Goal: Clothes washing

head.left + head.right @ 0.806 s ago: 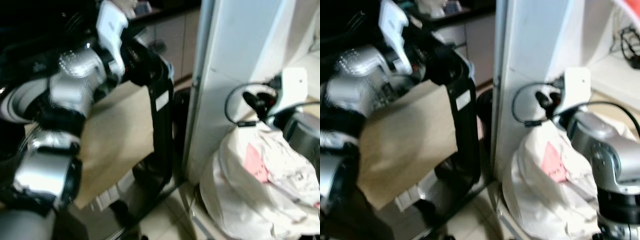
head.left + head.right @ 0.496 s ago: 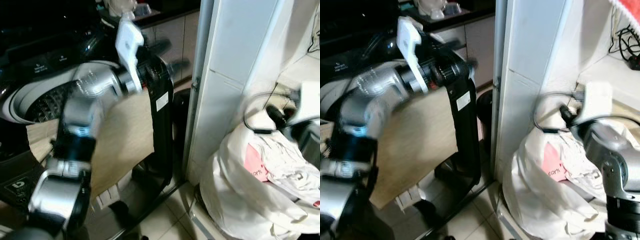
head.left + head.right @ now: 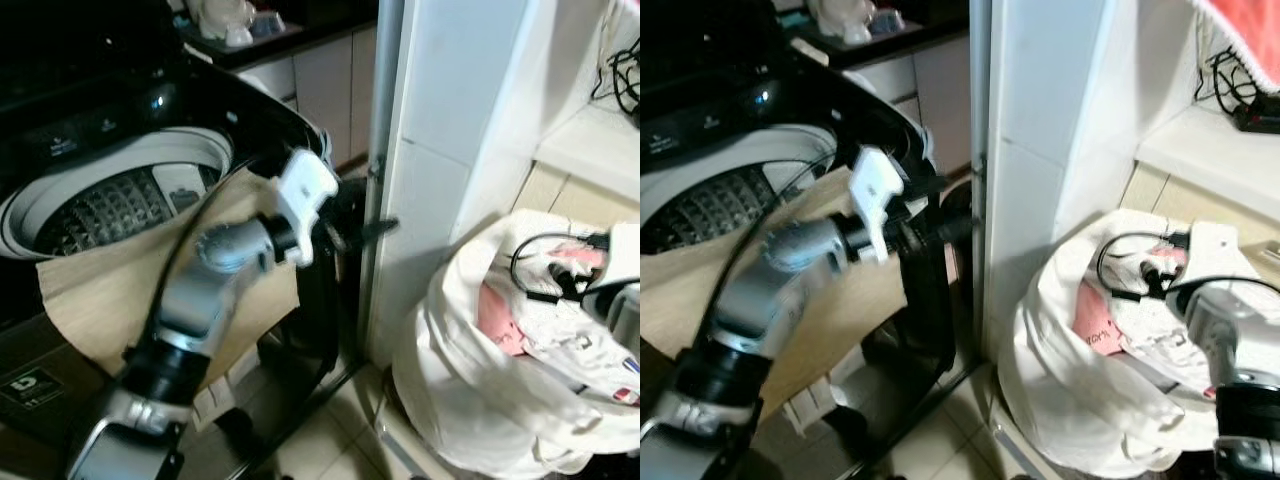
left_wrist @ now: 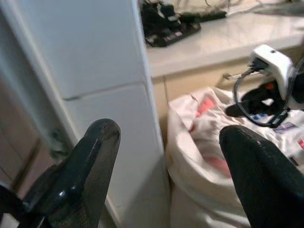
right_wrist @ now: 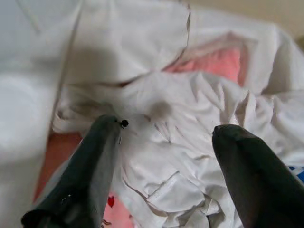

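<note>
A white laundry bag (image 3: 470,400) stands on the floor at the right, stuffed with a crumpled white garment (image 5: 166,156) and a pink garment (image 5: 213,61). My right gripper (image 5: 168,130) hovers open just over the white garment at the bag's mouth, holding nothing. The top-loading washing machine (image 3: 110,200) is at the left, its drum uncovered. My left gripper (image 4: 168,137) is open and empty. It reaches out from beside the washer past the white pillar (image 3: 440,150) and points at the bag.
A brown cardboard sheet (image 3: 100,290) leans over the washer's front. A grey metal upright stands between washer and pillar. Cables (image 3: 625,65) lie on the shelf above the bag. Pale floor tiles (image 3: 330,450) show below.
My left arm has swung down from above the washer and stretched right toward the pillar. The right gripper has sunk closer to the bag. The camera has shifted too.
</note>
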